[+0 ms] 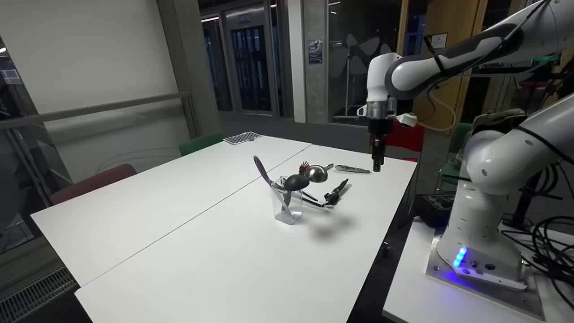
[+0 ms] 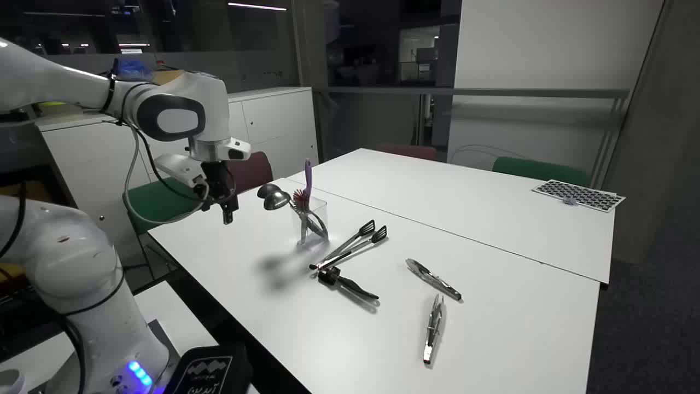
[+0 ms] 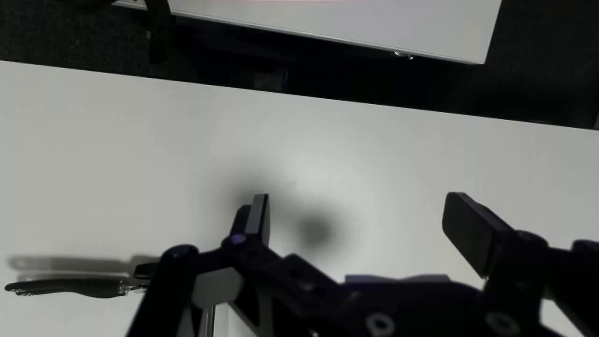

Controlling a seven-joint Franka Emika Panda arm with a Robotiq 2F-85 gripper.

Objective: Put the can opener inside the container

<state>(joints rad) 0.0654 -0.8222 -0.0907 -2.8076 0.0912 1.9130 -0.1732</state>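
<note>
The place looks like a robotics lab in an office-type room; a robot arm (image 1: pixel 491 159) stands on a separate white bench (image 1: pixel 408 287), tangled black cables (image 1: pixel 547 251) beside it; a patterned board (image 2: pixel 579 194) lies on the wide tabletop (image 1: pixel 202 260). Dark glazing (image 1: pixel 365 85), a wall poster (image 1: pixel 315 51), white cabinets (image 2: pixel 279 120), green chairs (image 2: pixel 541 171) and red chairs (image 1: pixel 406 136) around the tabletop suggest the office side.

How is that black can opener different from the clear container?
The can opener is mostly black; the container is see-through. The can opener lies down; the container stands upright, holding utensils. The can opener has a slim handle; the container is boxy. Both are on the white table.
</note>
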